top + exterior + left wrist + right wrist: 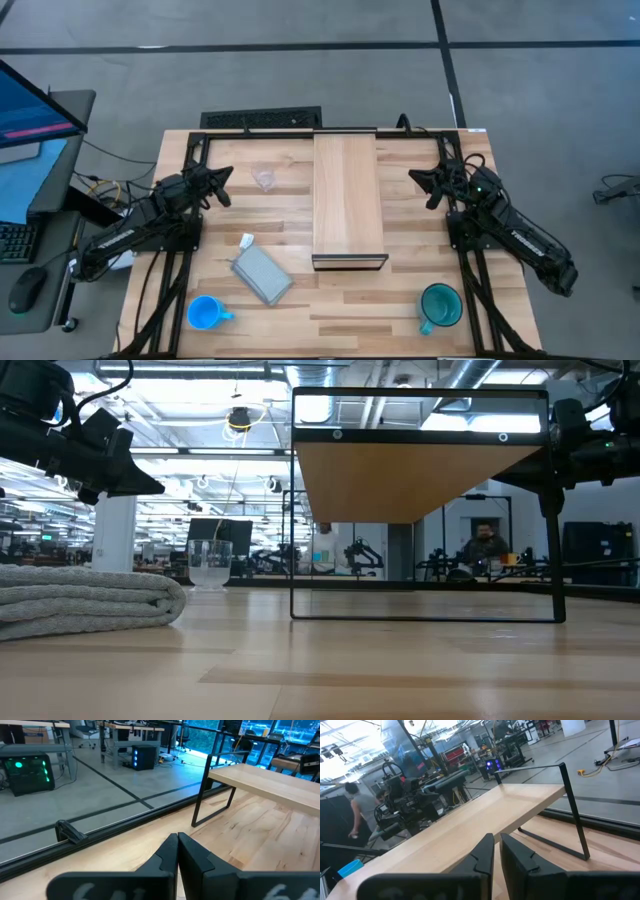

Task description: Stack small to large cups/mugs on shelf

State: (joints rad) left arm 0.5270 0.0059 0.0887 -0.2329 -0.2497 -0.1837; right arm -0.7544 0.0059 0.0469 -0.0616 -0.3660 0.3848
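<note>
The shelf [348, 195] of pale wood stands on black legs in the table's middle, bare on top. The tiny clear glass cup [264, 179] stands left of it; it also shows in the low view [209, 564]. The bright blue mug [205, 313] stands at the near left, the teal mug [440, 306] at the near right. My left gripper [226, 184] is shut and empty, raised at the far left, beside the glass cup. My right gripper [420, 186] is slightly open and empty, raised at the far right of the shelf.
A folded grey towel [262, 274] lies between the blue mug and the shelf's near end; it shows in the low view [85, 602]. A black frame [260, 120] runs along the table's far edge. A monitor and keyboard stand off the table's left.
</note>
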